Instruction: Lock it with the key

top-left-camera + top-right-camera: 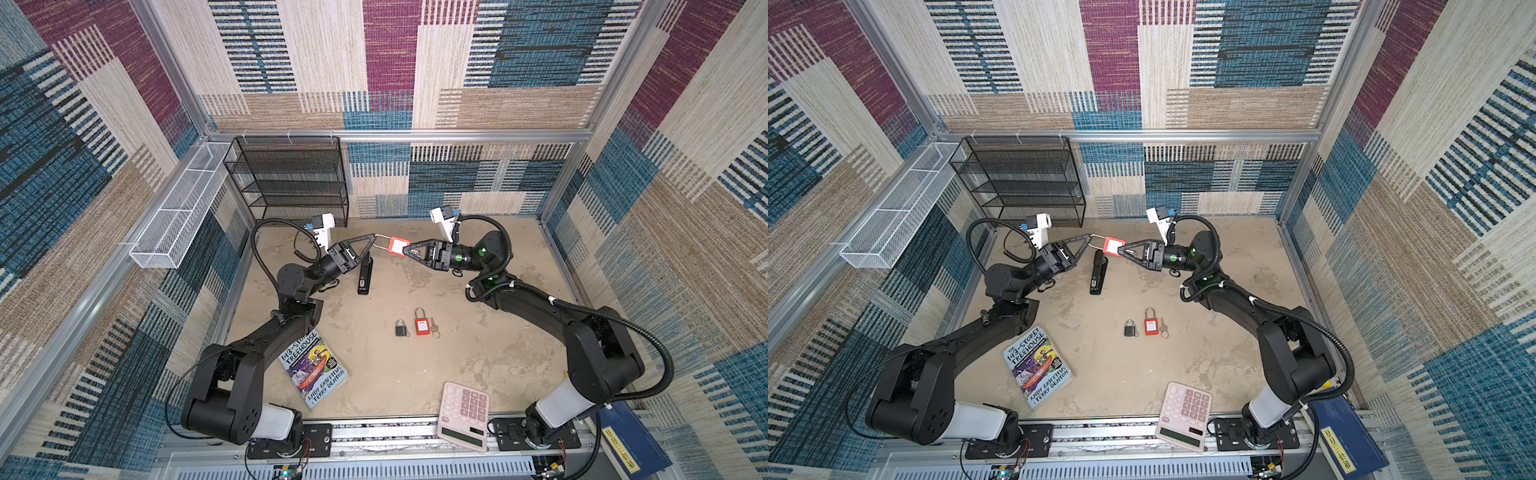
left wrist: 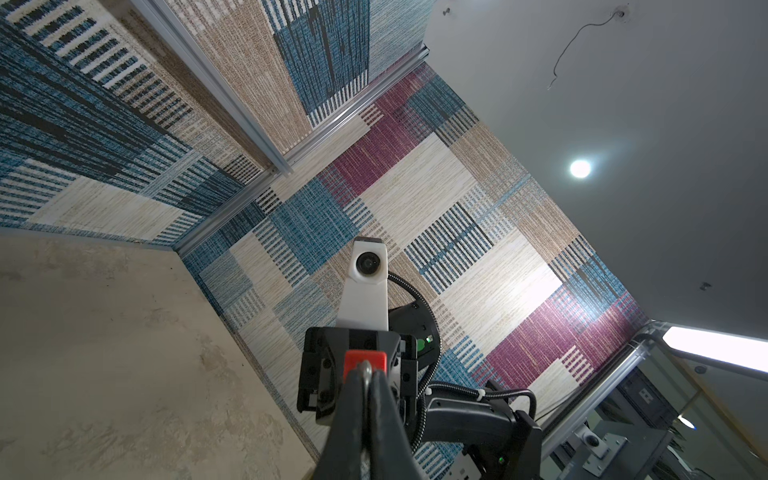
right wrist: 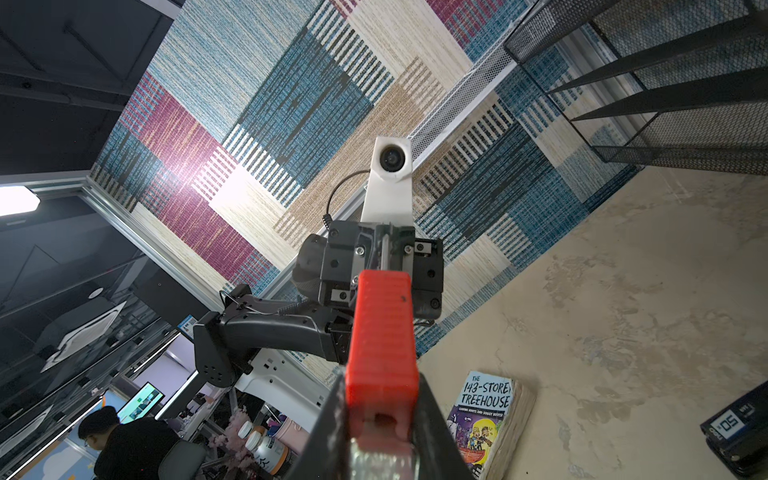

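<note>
Raised red padlock (image 1: 397, 245): in the air over the far middle of the table (image 1: 415, 386), lying roughly level between the two grippers, its white label facing up.
Left gripper (image 1: 373, 238): fingers pressed together on the padlock's silver shackle (image 1: 383, 241).
Right gripper (image 1: 408, 249): clamped on the bottom end of the red body. The right wrist view shows a silvery piece between its fingers there; I cannot tell whether it is a key.
Loose key (image 1: 434, 328): flat on the table near the middle, just beside a second red padlock (image 1: 422, 325), well apart from both grippers.
Black padlock (image 1: 401, 329): just beside the second red padlock, on the side away from the loose key.
Stapler (image 1: 365, 276): black, lying on the table under the left gripper; the nearest thing below the raised lock.
Book (image 1: 313, 368): cover up, near the left arm's elbow.
Calculator (image 1: 464, 415): pink, at the front edge, overhanging the rail by the right arm's base.
Black mesh shelf (image 1: 291, 178): against the back wall, on the left.
White mesh basket (image 1: 178, 208): hung on the left wall.
Blue folder (image 1: 627, 440): off the table by the right arm's base.
Writing: the book reads "143-STOREY TREEHOUSE" and "ANDY GRIFFITHS & TERRY DENTON". The stapler's tag reads "05" in the right wrist view. The padlock labels and the folder's yellow label are too small to read.
</note>
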You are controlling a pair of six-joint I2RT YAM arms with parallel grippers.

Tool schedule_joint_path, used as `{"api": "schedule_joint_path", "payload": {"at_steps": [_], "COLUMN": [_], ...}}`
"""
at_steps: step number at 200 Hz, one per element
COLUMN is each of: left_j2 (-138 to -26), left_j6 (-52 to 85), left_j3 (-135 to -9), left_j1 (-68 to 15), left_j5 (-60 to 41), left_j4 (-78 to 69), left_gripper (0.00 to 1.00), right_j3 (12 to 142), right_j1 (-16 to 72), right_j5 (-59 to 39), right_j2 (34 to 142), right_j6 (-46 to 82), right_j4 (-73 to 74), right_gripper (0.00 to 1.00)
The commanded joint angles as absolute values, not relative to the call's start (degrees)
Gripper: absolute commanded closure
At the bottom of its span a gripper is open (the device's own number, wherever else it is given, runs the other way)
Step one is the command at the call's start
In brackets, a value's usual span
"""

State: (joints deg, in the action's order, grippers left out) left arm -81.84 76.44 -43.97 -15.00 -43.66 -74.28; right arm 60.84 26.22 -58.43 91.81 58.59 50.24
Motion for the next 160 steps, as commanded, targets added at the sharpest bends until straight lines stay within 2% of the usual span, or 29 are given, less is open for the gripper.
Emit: {"api": "schedule_joint_path", "payload": {"at_steps": [1,49,67,85,107,160], "left_j2": [-82.25,-81.69,-80.54,-80.0,-80.08,-78.61], "left_j6": [76.85,76.02,74.54,73.57,72.96,69.41], "left_j3": [-44.04,-44.1,-44.11,-44.18,-44.12,-42.71], "left_j1": [-15.36,-15.78,-15.52,-15.47,-15.49,-15.82], "left_j5": [-44.91,-45.12,-45.02,-44.9,-45.34,-45.96], "left_j4": [-75.15,-74.15,-71.49,-70.15,-69.13,-64.86], "left_gripper": [1.0,1.0,0.79,0.67,0.59,0.53], "right_j3": [62.25,62.02,62.08,61.92,62.11,63.53], "right_j1": [26.93,27.0,26.98,26.98,27.14,28.2], "right_j5": [-57.99,-57.78,-57.38,-57.31,-56.85,-55.51], "right_j2": [91.96,92.31,91.68,91.56,92.09,94.32], "right_j6": [55.84,56.1,54.82,54.62,54.67,55.93], "right_j4": [49.69,50.33,48.57,48.25,48.09,48.25], "right_gripper": [0.91,0.92,0.92,0.92,0.92,0.92]}}
